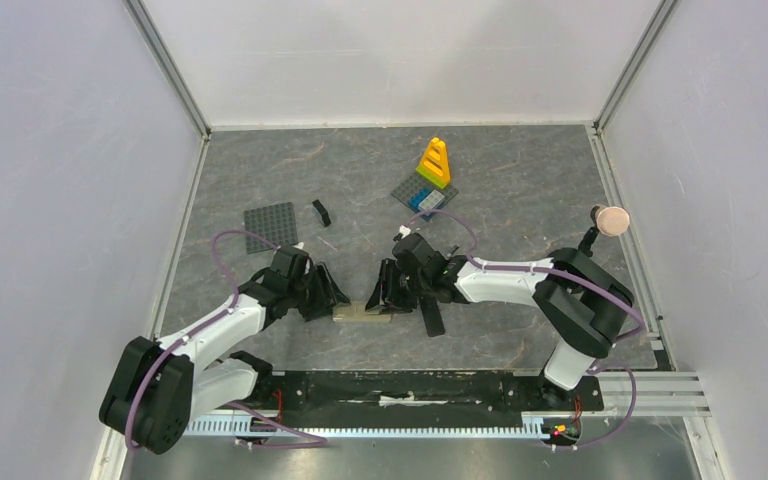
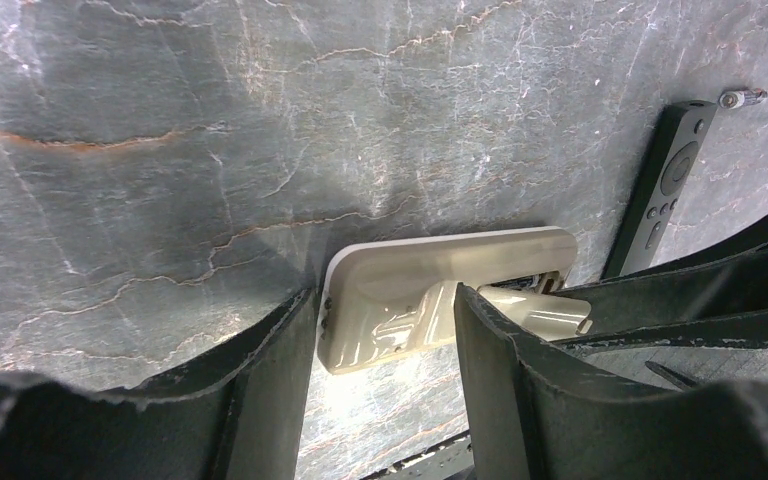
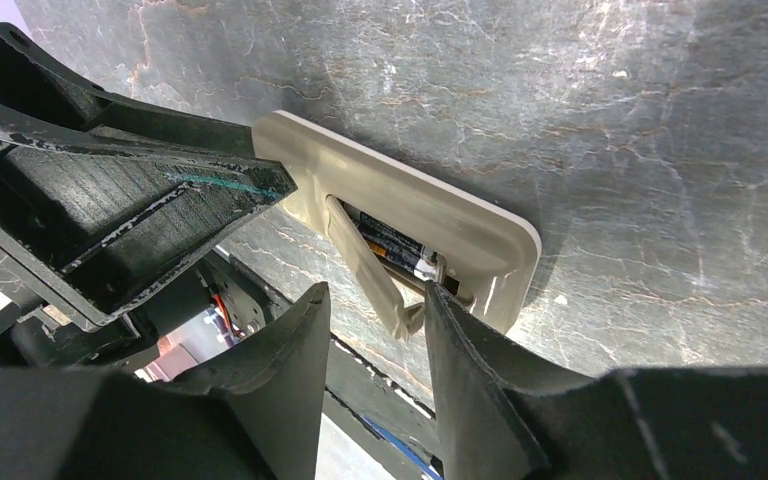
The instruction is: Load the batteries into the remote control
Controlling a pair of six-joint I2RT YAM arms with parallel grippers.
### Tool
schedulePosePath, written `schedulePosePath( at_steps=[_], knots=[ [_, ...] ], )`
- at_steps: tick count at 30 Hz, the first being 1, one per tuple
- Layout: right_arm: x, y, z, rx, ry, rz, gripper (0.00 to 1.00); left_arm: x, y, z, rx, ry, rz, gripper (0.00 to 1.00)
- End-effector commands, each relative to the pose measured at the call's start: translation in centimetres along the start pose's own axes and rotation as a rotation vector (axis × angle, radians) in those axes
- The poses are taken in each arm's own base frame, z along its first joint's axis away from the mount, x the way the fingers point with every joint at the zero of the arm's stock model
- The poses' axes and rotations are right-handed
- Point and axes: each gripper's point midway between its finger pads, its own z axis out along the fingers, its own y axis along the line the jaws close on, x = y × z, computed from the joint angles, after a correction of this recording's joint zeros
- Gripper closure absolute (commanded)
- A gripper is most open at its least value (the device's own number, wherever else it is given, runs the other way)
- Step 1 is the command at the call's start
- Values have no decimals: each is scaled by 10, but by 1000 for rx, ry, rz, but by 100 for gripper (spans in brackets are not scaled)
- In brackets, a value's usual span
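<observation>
The tan remote control (image 1: 365,312) lies flat between my two grippers, slot face up. Its slot holds dark batteries (image 3: 395,245) with white ends. A tan cover strip (image 3: 370,265) is tilted up out of the slot. My left gripper (image 2: 385,295) is open at the remote's left end (image 2: 440,265): one finger against the end, the other over the body. My right gripper (image 3: 375,290) is open at the other end, with the cover's tip beside its right finger (image 3: 460,350). Two small shiny cylinders (image 2: 743,97) lie on the table beyond it.
A black remote (image 1: 431,318) lies just right of the tan one and shows in the left wrist view (image 2: 660,190). Further back are a grey studded plate (image 1: 271,221), a small black brick (image 1: 321,212) and a yellow brick stack (image 1: 434,162) on a grey plate (image 1: 405,190).
</observation>
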Motion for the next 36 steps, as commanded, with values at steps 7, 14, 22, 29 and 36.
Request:
schedulePosePath(
  at_steps=[7, 14, 22, 29, 36],
  knots=[
    [-13, 9, -13, 17, -52, 1, 55, 10, 26, 5, -93, 21, 10, 41],
    [-17, 8, -17, 44, -68, -16, 53, 13, 29, 6, -108, 37, 7, 42],
    [-20, 6, -23, 65, -89, -41, 54, 12, 28, 6, -105, 36, 9, 42],
    [-23, 7, -23, 72, -92, -75, 66, 13, 27, 4, -100, 36, 9, 42],
    [-24, 7, -18, 77, -84, -89, 73, 13, 27, 5, -99, 39, 8, 42]
  ],
)
